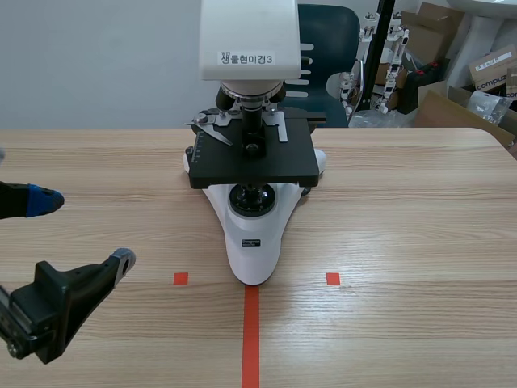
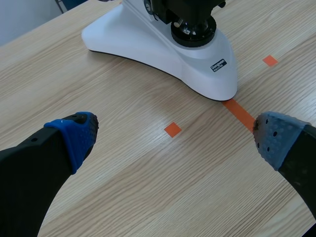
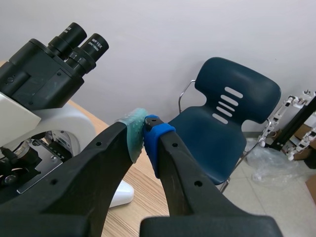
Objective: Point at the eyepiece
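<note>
Right end effector (image 3: pixel 144 133) is pinched closed on nothing, with its dotted grey-green pad pressed flat against the blue one. Ahead of it and off to one side are the twin black tube-shaped eyepieces (image 3: pixel 91 49). They're clear of the tip, no contact, and one collar reads "WF 10X". They stick out of the matte black head of the white-bodied microscope (image 1: pixel 252 234), which stands mid-frame on the pale wood-grain tabletop (image 1: pixel 404 210) in the scene view. Its white top block has a label reading "생물현미경3". Left end effector (image 2: pixel 175 136) is spread wide, low at the scene view's lower left, with the glossy white base ahead of it. Dark blue slotted plastic chair (image 3: pixel 222 113) sits beyond the tabletop.
</note>
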Robot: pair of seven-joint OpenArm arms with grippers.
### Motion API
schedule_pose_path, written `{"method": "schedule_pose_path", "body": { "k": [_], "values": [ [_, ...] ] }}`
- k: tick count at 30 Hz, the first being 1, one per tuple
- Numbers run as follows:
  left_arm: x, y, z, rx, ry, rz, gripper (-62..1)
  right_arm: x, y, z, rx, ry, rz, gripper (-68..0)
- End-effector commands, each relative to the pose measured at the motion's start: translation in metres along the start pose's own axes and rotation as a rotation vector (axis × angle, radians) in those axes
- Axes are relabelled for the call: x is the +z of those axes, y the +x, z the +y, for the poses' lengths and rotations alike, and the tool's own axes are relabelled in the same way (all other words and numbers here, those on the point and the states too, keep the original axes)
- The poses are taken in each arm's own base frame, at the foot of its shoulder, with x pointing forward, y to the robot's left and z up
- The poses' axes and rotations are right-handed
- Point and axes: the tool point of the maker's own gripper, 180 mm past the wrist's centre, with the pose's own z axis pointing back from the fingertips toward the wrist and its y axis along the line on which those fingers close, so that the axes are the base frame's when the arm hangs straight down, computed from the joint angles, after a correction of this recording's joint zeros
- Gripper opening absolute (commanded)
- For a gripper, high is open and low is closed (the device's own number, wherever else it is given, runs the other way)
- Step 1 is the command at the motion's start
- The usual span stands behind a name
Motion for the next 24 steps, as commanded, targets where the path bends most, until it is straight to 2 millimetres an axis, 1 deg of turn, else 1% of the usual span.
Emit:
{"method": "schedule_pose_path", "body": {
  "k": [1,6,10,16,19,21,24],
  "values": [
    [-0.001,0.005,-0.004,0.009,-0.009,-0.021,1.4,-0.004,0.017,0.001,0.023,0.000,-0.036,-64.3],
    [-0.001,0.005,-0.004,0.009,-0.009,-0.021,1.4,-0.028,0.018,0.020,0.013,0.030,-0.038,-64.3],
    [-0.001,0.005,-0.004,0.009,-0.009,-0.021,1.4,-0.042,0.020,0.038,-0.019,0.069,-0.059,-64.3],
    [-0.001,0.005,-0.004,0.009,-0.009,-0.021,1.4,-0.056,0.026,0.058,-0.061,0.110,-0.094,-64.3],
    [-0.001,0.005,-0.004,0.009,-0.009,-0.021,1.4,-0.061,0.022,0.068,-0.076,0.132,-0.084,-64.3],
    [-0.001,0.005,-0.004,0.009,-0.009,-0.021,1.4,-0.063,0.020,0.070,-0.083,0.134,-0.078,-64.3],
    [-0.001,0.005,-0.004,0.009,-0.009,-0.021,1.4,-0.063,0.019,0.063,-0.076,0.097,-0.071,-64.3]
  ]
}}
